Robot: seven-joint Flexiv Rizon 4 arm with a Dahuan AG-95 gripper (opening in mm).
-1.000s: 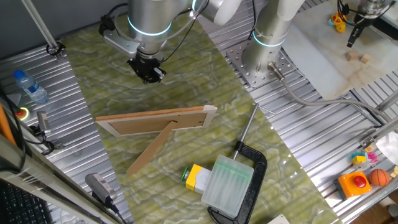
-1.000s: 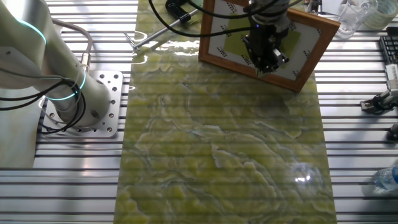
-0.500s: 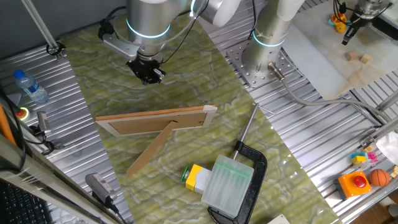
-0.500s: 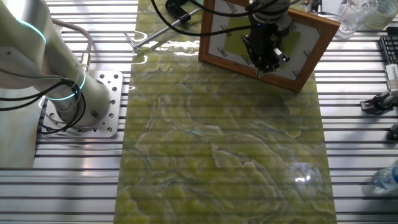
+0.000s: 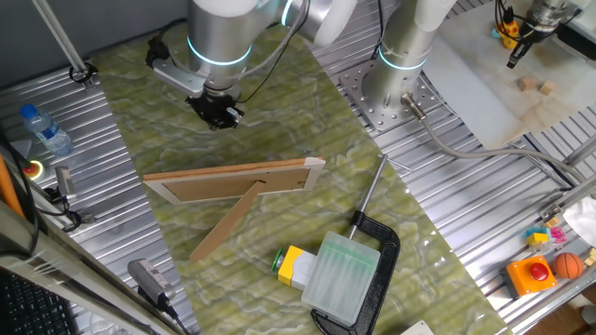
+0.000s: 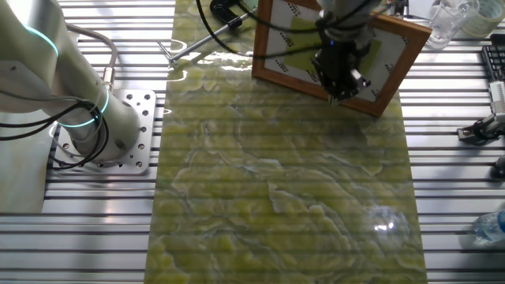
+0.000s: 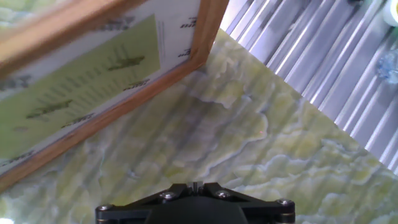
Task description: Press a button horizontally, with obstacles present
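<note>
The button lies on the mat in one fixed view: a green cap (image 5: pixel 277 263) on a yellow box (image 5: pixel 296 266), joined to a translucent ribbed block (image 5: pixel 342 282). The cap faces left. The light-wood picture frame (image 5: pixel 237 180) stands between it and my gripper (image 5: pixel 216 112), with its slanted prop strut (image 5: pixel 228 223) on the button's side. In the other fixed view my gripper (image 6: pixel 341 75) hangs in front of the frame's face (image 6: pixel 284 79). The hand view shows the frame's corner (image 7: pixel 205 43) ahead and my gripper (image 7: pixel 196 185) with its fingertips together, holding nothing.
A black C-clamp (image 5: pixel 382 261) wraps the ribbed block. A second arm's base (image 5: pixel 396 84) stands at the back right. A water bottle (image 5: pixel 45 128) lies at the left. A red dome button (image 5: pixel 538 271) sits far right. Ribbed metal table (image 7: pixel 323 68) borders the mat.
My gripper has lowered slightly in front of the picture frame. The frame, the button and the clamp have not moved.
</note>
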